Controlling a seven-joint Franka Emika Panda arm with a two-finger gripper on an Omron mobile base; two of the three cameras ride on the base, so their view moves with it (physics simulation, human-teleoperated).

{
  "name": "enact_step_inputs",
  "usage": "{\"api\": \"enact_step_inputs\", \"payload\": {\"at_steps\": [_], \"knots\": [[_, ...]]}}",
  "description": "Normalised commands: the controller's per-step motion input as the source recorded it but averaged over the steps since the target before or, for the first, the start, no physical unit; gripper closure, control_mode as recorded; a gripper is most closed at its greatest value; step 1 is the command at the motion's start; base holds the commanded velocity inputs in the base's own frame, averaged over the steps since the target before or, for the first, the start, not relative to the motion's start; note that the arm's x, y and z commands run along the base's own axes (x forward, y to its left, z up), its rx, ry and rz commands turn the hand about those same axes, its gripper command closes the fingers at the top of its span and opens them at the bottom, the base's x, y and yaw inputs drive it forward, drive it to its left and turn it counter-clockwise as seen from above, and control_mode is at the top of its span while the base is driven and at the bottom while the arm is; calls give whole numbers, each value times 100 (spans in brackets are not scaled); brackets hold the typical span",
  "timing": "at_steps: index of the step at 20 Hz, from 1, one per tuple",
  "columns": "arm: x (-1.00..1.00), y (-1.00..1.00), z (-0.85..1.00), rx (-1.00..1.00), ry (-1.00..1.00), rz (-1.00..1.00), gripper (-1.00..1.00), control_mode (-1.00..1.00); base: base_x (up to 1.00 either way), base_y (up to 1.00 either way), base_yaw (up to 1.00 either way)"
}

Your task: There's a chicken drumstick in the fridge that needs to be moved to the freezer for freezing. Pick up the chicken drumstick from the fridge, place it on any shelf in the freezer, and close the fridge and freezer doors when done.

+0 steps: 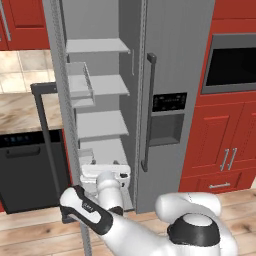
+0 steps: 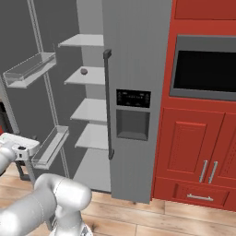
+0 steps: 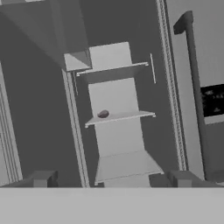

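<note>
Near the left edge of the second shelf (image 2: 87,75) down sat a small dark lump (image 2: 84,71), probably the chicken drumstick. The end effector (image 3: 111,177) hung low and well short, fingers spread wide and empty. I judged the open door's bins (image 2: 48,146) beside the arm could snag a rising reach, and the rounded drumstick might roll away.

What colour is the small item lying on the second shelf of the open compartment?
The small item is dark reddish-brown; the right base view shows it best, on its pale grey shelf.
</note>
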Motion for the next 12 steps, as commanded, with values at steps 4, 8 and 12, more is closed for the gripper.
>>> {"api": "enact_step_inputs", "payload": {"at_steps": [4,8,12], "knots": [[-100,100,13,-20,-17,-14,-100,-100,0,0,0],[-89,100,2,-1,-25,-4,-100,-100,0,0,0],[-62,100,4,0,-26,0,-100,-100,0,0,0]]}}
